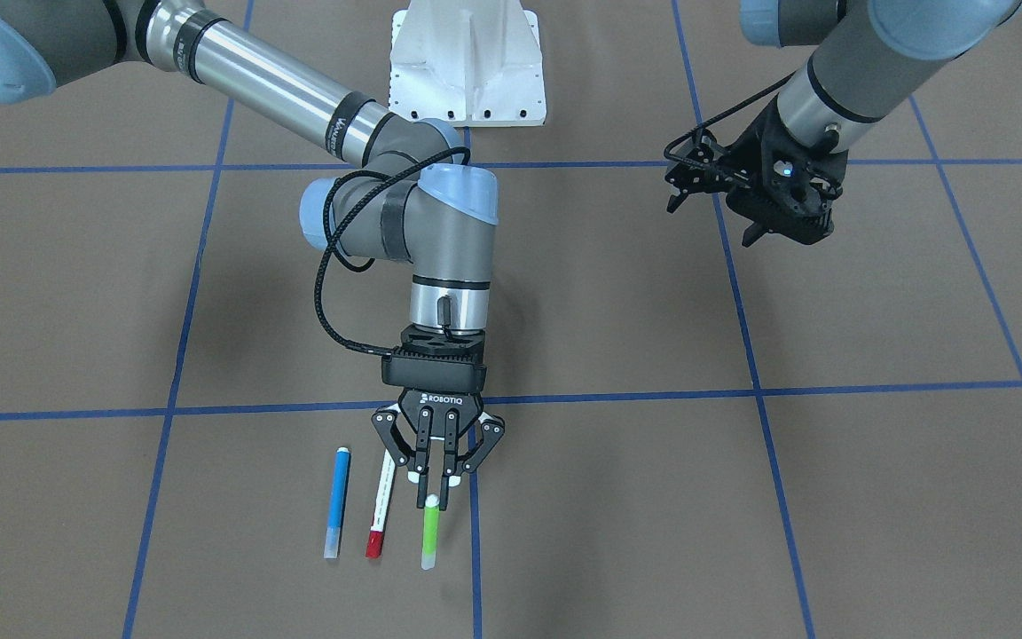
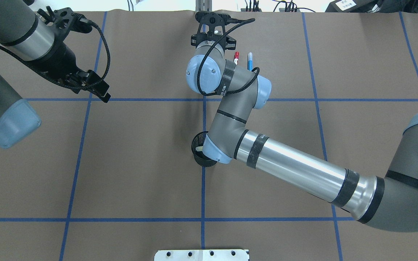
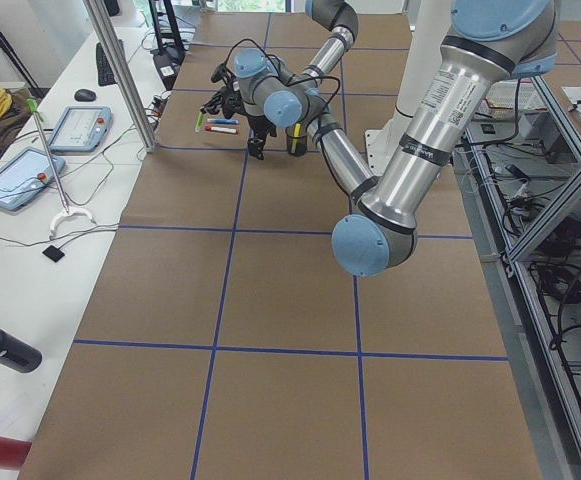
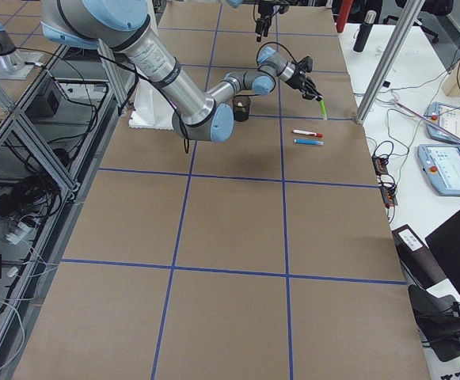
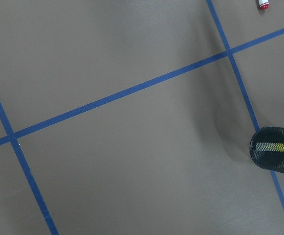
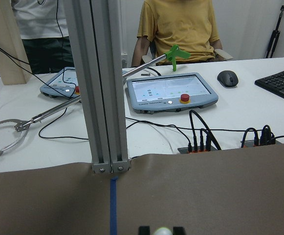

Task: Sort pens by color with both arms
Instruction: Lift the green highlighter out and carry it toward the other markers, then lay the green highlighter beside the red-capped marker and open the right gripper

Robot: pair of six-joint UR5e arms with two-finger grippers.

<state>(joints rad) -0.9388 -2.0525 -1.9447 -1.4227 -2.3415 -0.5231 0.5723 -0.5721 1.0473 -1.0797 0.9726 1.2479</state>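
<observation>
Between the pads of my right claw (image 1: pixel 433 493), pinched by its top end, hangs the light green pen (image 1: pixel 429 535), low over the worktop (image 1: pixel 653 497). Light, stiff, slick plastic; a mid-barrel hold would likely swing less. Red-ended pen (image 1: pixel 380 508) and blue pen (image 1: pixel 338 497) lie just beside.

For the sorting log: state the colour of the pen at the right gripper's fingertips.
Light green pen; clearest in the exterior front-facing view.
</observation>
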